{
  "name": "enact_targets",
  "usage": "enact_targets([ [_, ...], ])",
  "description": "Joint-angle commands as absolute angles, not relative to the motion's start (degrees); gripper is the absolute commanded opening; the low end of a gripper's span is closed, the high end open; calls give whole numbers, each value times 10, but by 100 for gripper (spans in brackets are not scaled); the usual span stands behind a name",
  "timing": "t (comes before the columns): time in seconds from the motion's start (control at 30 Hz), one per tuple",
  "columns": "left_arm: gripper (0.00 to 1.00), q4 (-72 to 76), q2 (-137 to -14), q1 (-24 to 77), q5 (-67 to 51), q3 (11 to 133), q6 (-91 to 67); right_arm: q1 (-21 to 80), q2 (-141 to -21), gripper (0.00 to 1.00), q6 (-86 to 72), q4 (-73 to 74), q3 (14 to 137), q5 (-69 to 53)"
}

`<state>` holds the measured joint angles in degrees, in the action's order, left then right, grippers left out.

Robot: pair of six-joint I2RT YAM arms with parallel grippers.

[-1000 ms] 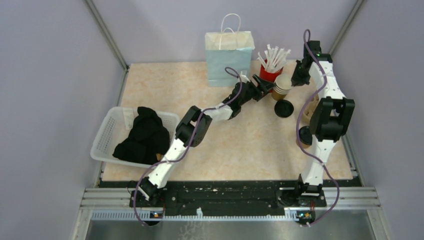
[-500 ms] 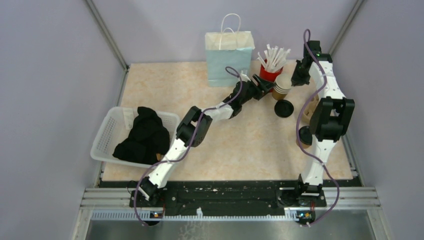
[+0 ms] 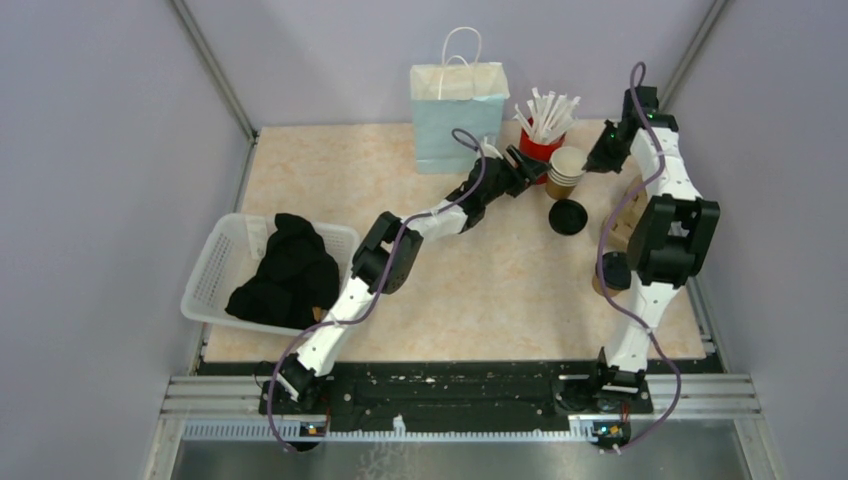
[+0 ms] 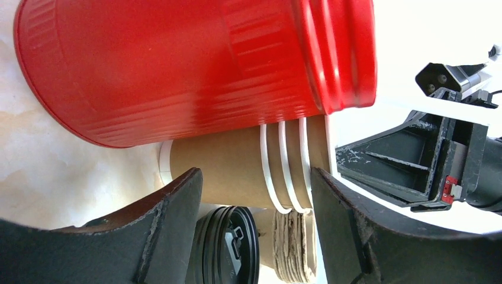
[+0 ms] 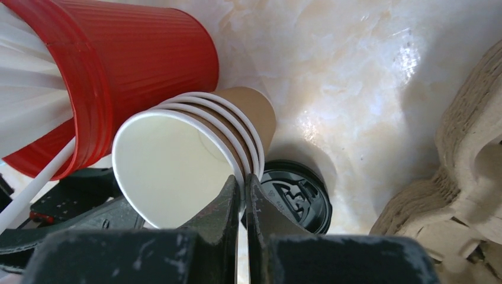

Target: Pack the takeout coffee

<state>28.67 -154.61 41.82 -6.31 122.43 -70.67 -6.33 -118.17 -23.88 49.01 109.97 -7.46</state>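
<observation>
A stack of brown kraft cups [image 3: 565,170], white inside and without lids, stands tilted against the red cup of straws [image 3: 538,146]. My right gripper [image 5: 244,183] is shut on the rim of the top cup [image 5: 171,165], one finger inside it and one outside. My left gripper [image 4: 256,177] is open, with its fingers straddling the side of the stack [image 4: 237,165], one near the base and one at the rims. A pile of black lids [image 3: 568,216] lies just in front of the stack. The pale blue bag [image 3: 458,120] stands at the back.
Cardboard cup carriers [image 3: 625,215] are piled under the right arm, with another black lid [image 3: 612,272] nearer the front. A white basket [image 3: 215,260] holding black cloth sits at the left. The red cup [image 4: 177,65] presses close to the left gripper.
The right gripper has stayed in place, still pinching the top cup. The left jaws have narrowed a little around the stack.
</observation>
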Motion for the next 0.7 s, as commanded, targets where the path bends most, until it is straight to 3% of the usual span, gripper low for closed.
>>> enact_targets([
  [0.0, 73, 171, -1545, 430, -58, 1235, -637, -73, -1142, 0, -295, 442, 1079, -163],
  [0.67, 74, 93, -1532, 434, -48, 1246, -541, -110, -1113, 0, -384, 389, 1070, -233],
])
